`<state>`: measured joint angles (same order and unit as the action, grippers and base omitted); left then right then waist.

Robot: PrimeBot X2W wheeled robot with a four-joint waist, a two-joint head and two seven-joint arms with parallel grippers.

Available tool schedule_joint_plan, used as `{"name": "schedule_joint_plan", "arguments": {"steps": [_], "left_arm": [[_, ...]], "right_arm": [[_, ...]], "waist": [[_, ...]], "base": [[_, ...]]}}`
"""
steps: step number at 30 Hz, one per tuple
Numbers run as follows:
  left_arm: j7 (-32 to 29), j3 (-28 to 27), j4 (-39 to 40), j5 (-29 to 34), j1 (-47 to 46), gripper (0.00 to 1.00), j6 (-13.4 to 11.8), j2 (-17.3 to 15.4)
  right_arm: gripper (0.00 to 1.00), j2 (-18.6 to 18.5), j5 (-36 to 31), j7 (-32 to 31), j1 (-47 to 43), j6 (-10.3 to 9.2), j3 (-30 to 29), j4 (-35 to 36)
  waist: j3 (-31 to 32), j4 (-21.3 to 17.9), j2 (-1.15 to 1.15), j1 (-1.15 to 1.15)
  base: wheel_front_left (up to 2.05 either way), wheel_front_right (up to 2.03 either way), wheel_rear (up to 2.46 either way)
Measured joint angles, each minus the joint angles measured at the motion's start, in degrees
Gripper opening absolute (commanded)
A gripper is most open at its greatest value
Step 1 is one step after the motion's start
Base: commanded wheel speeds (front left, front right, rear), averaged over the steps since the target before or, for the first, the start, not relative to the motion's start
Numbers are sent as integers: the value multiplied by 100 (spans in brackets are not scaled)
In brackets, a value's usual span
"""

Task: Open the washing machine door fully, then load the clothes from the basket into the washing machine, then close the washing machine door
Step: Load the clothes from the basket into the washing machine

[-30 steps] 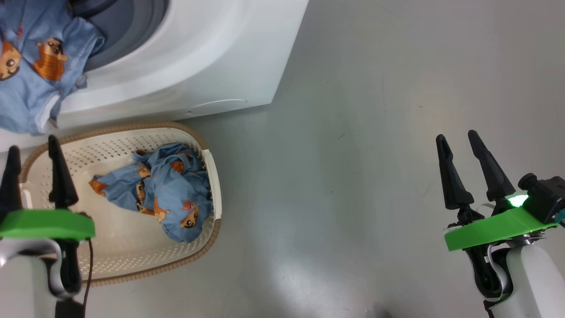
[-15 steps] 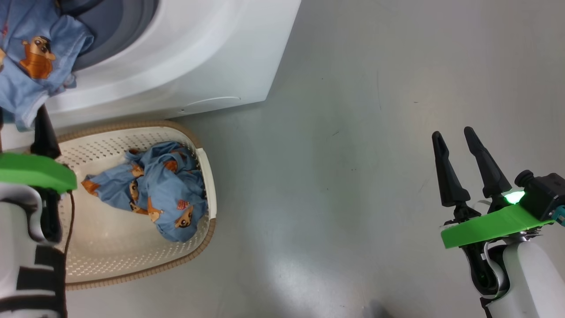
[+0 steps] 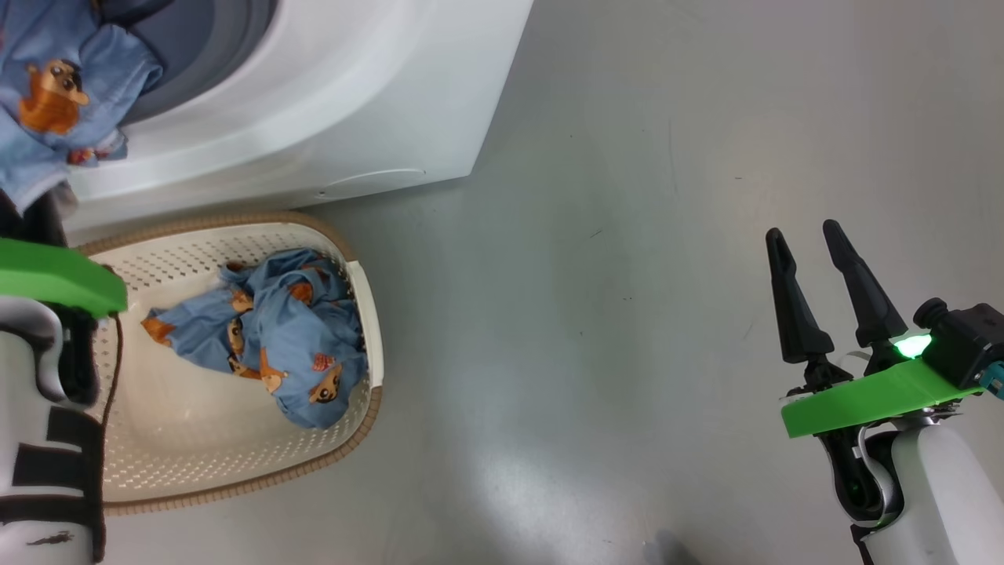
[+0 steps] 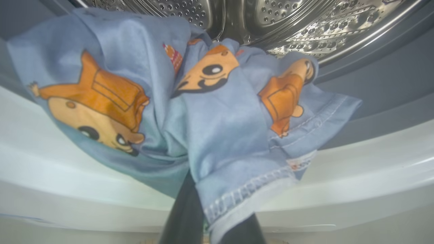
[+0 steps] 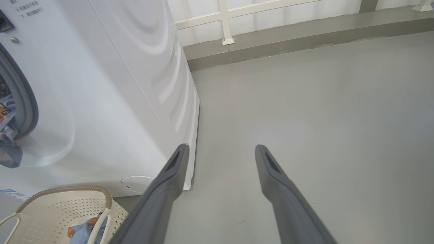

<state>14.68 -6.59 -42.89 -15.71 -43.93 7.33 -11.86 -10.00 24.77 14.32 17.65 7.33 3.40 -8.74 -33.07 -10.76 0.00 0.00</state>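
Note:
The white washing machine (image 3: 353, 102) stands at the upper left with its steel drum (image 4: 305, 20) exposed; its door is out of view. One of the light blue, bear-printed clothes (image 4: 210, 118) hangs out of the opening over the white front rim (image 3: 55, 102). My left gripper (image 4: 213, 220) is shut on this garment's stitched hem, just below the rim. More of the clothes (image 3: 274, 337) lie bunched in the cream basket (image 3: 369, 314) on the floor before the machine. My right gripper (image 3: 803, 232) hangs open and empty over bare floor, far to the right (image 5: 221, 147).
Grey floor (image 3: 627, 314) spreads to the right of the machine and basket. A round cap (image 3: 372, 182) sits low on the machine's front. In the right wrist view a wall with a white frame (image 5: 225, 20) bounds the floor behind the machine.
My left gripper has moved forward from over the basket to the garment hanging at the machine's opening and has shut on its hem. The right arm has barely moved.

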Motion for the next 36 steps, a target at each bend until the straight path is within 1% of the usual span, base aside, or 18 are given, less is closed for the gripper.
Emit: {"name": "schedule_joint_plan", "arguments": {"steps": [3,6,8,10,13,15,18,22,24,25,27,30,33,36], "left_arm": [[-4,-63,304,-46,17,0,0,11],[-4,-216,791,-87,24,0,0,30],[-2,-214,1055,-86,32,0,0,53],[-1,-166,1206,-85,32,0,0,59],[-1,-71,1207,-76,-28,0,0,36],[-1,41,1037,-77,-223,0,0,-34],[0,252,653,-83,-755,0,0,-188],[-12,516,-138,-275,-1512,0,0,-375],[-87,734,-563,-293,-1839,0,0,-485],[-165,950,-917,-268,-2172,0,0,-610],[-157,1127,-1163,-240,-2511,0,0,-736],[-54,1163,-1289,-225,-2997,0,0,-861],[-4,1241,-1513,-222,-3304,0,0,-934],[-5,1393,-2007,-132,-3314,0,0,-978]], "right_arm": [[100,29,0,-1,0,0,-9,2],[100,69,-1,-1,1,0,-14,3],[100,92,-1,-1,1,0,-14,4],[100,108,-1,0,1,0,-12,5],[100,113,-1,0,7,0,-3,5],[100,131,-1,0,11,0,14,5],[100,152,-1,-1,35,0,80,2],[100,238,1,0,122,0,152,-8],[100,271,4,0,131,0,185,-10],[100,290,8,-1,132,0,229,-20],[100,320,9,-1,134,0,281,-22],[100,357,10,0,147,0,327,-22],[100,401,16,-1,149,0,333,-22],[100,438,25,0,155,0,358,-25]], "waist": [[-8,11,0,0],[-20,17,0,0],[-26,23,0,0],[-42,24,0,0],[-70,13,0,0],[-85,-11,0,0],[-105,-75,0,0],[-127,-206,0,0],[-139,-283,0,0],[-154,-366,0,0],[-173,-455,0,0],[-213,-584,0,0],[-273,-692,0,0],[-326,-781,0,0]], "base": [[0,0,0],[0,0,0],[0,0,0],[0,0,0],[0,0,0],[0,0,0],[0,0,0],[0,0,0],[0,0,0],[0,0,0],[0,0,0],[0,0,0],[0,0,0],[0,0,0]]}}
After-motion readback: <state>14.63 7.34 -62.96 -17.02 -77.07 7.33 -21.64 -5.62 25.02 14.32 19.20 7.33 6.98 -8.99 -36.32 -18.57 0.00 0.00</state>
